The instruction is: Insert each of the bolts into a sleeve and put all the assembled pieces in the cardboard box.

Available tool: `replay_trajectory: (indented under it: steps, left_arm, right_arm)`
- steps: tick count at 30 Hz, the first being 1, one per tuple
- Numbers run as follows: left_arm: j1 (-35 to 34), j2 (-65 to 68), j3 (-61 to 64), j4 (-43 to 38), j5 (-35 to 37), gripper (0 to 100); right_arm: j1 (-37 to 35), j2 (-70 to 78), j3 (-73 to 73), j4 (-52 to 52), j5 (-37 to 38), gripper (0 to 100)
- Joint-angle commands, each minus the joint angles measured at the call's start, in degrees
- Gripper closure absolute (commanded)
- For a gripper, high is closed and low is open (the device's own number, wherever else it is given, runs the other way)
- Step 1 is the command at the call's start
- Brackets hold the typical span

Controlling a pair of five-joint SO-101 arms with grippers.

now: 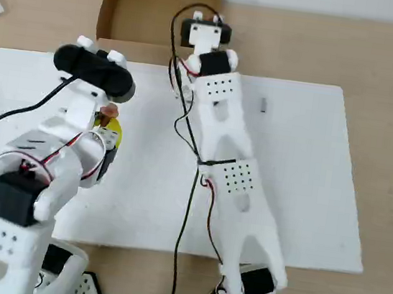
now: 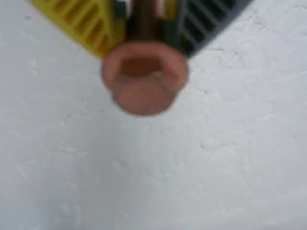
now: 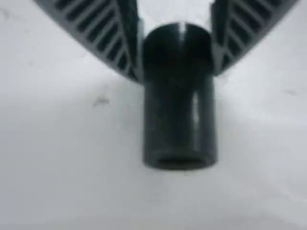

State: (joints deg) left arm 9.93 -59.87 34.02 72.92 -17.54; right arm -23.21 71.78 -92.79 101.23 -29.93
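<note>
My left pincer (image 2: 144, 17) pinching a copper-coloured bolt (image 2: 144, 79) over the white mat (image 1: 299, 189), my right pincer (image 3: 175, 48) gripping a dark sleeve (image 3: 180, 120), cardboard box (image 1: 109, 12) sitting at the worktop's (image 1: 389, 143) far edge.

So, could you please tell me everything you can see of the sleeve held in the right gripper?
The sleeve is a short, dark grey, nearly black cylinder, smooth and slightly shiny, plastic or metal by its look. A wide round opening shows at the gripped end. The right gripper is shut on that end, a ribbed finger at each side. Its free end juts over the white sheet; contact with it cannot be told.
</note>
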Motion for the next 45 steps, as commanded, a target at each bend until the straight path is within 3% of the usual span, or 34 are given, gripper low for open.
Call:
replay_trajectory:
  steps: [1, 8, 15, 19, 29, 39, 45]
  left_arm:
    - [-1.85, -4.44, -3.25, -1.93, 0.26, 99]
    - [-10.90, -10.68, -1.05, -16.18, 3.96, 99]
    - [-11.25, -11.47, 6.59, -25.93, 5.89, 100]
    - [-11.25, -10.95, 7.82, -28.84, 5.89, 100]
    - [-8.18, -10.95, 10.81, -28.84, 5.63, 100]
    - [-0.44, -10.95, 10.73, -28.92, 5.80, 100]
    - [0.88, -10.42, 12.13, -31.91, 5.80, 100]
  right_arm:
    - [-0.75, -14.81, -2.77, 1.32, 1.85, 98.8]
    - [-1.63, -37.23, -2.33, 1.41, 5.89, 98.8]
    - [-2.95, -51.38, -1.98, 1.41, 13.10, 98.8]
    - [-2.42, -55.87, 5.76, 1.49, 15.12, 98.8]
    - [-1.71, -77.93, 50.51, -1.49, 15.56, 98.8]
    - [5.85, -112.66, 102.37, -27.87, 20.40, 98.8]
    - [6.64, -131.56, 128.92, -35.43, 20.40, 98.8]
